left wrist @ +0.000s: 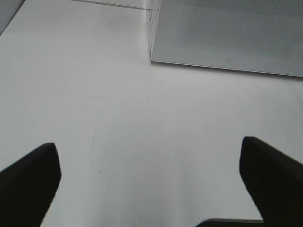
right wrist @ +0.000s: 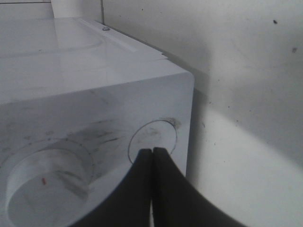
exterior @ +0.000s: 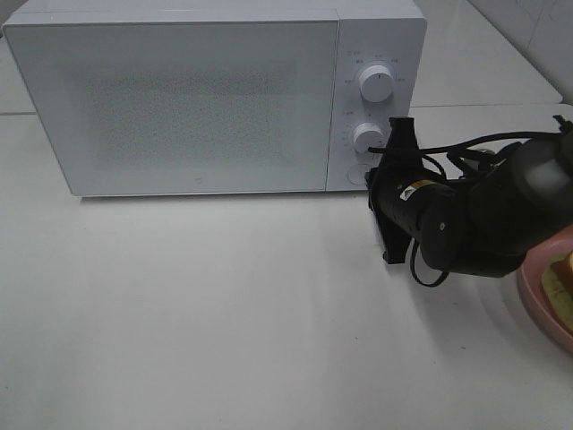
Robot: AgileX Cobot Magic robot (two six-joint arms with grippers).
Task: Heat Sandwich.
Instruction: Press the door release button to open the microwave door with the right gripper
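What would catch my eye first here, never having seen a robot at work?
The big white microwave at the back of the table, its door closed, fills most of the high view. Next comes the black right gripper, shut to a point, with its tip at the round button low on the microwave's front right. At the far right edge of the high view, a sandwich sits on a pink plate.

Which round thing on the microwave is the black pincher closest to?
The flat round button, lowest of the three. The shut right gripper points its tips at it. The upper knob and lower knob stick out and sit higher.
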